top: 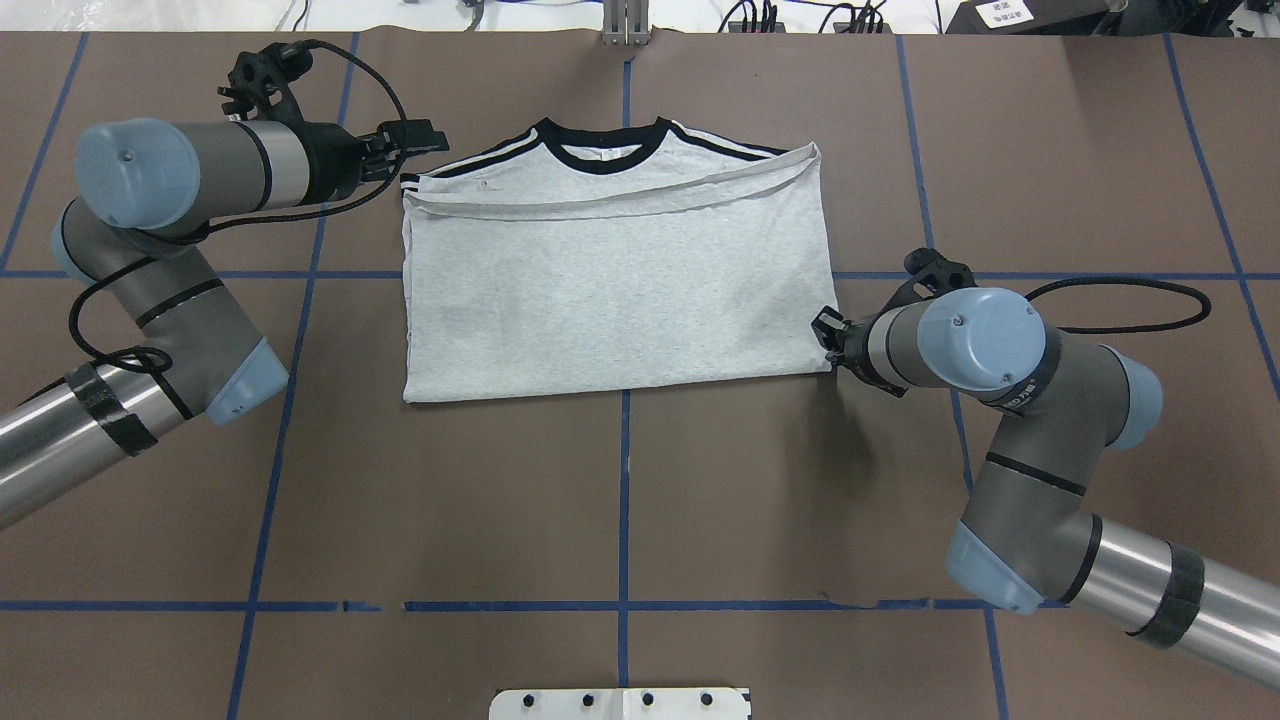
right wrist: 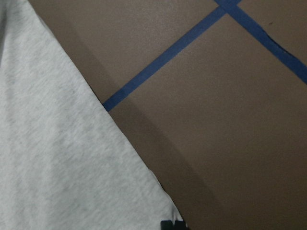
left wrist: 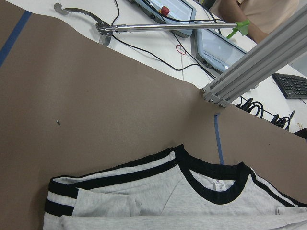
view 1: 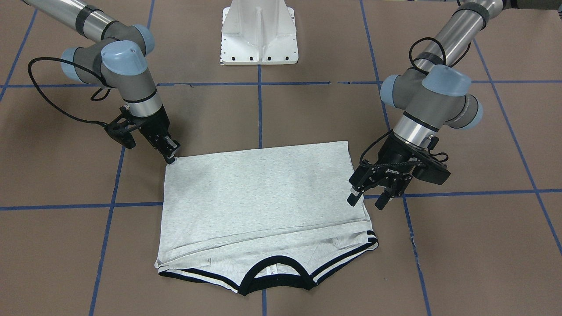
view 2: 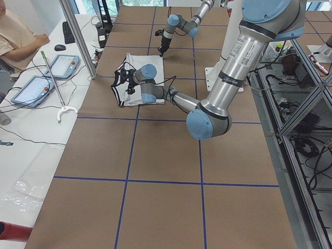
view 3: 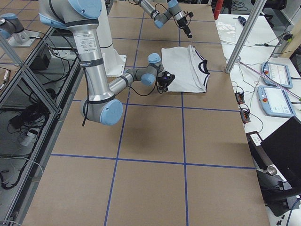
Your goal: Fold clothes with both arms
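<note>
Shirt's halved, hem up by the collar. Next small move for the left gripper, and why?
Probably lower the left gripper and close on the T-shirt edge beside it. Its jaws stand open and empty at that edge, near the striped shoulder, which would suit a sideways fold.

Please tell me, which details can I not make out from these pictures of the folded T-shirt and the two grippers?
- The T-shirt's underside: against the table in every view.
- The collar label text: too small in the left wrist view.
- The left gripper: outside the frame of its own wrist view.
</note>
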You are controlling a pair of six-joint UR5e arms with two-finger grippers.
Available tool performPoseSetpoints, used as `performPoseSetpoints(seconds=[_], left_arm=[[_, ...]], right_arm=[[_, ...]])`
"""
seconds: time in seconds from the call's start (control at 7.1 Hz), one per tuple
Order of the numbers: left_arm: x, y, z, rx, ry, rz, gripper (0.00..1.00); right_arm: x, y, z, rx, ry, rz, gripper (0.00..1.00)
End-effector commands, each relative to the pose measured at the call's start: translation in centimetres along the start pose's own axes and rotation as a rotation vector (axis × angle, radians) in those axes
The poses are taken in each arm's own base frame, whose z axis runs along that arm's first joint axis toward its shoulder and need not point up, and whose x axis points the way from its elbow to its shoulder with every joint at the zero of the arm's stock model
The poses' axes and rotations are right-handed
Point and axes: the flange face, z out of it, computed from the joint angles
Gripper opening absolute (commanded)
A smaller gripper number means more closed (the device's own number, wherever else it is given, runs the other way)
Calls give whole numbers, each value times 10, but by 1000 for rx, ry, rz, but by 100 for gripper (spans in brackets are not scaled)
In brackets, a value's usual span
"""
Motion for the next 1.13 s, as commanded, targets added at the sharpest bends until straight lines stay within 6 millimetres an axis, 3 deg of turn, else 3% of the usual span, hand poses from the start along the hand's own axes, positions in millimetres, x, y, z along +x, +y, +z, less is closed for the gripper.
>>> performPoseSetpoints(seconds=[0.0, 0.14, 0.28, 0.56, 0.7, 0.85, 0.99], left_arm=[[11, 3, -19, 3, 36, 5, 100], [17, 7, -38, 2, 66, -22, 100], [37, 25, -49, -71, 107, -117, 100], [34, 80, -90, -164, 137, -176, 100], [33, 105, -111, -209, 140, -249, 100], [31, 127, -128, -251, 141, -255, 100], [29, 147, -125, -285, 59, -306, 100]], right_arm=[[28, 3, -51, -64, -24, -5, 0], [49, 16, -95, -179, -24, 17, 0], [62, 56, -127, -278, -18, 92, 0], [117, 127, -178, -440, 70, 52, 0], [131, 166, -199, -553, 118, 21, 0], [144, 198, -205, -619, 163, -7, 8], [150, 204, -204, -623, 177, -14, 99]])
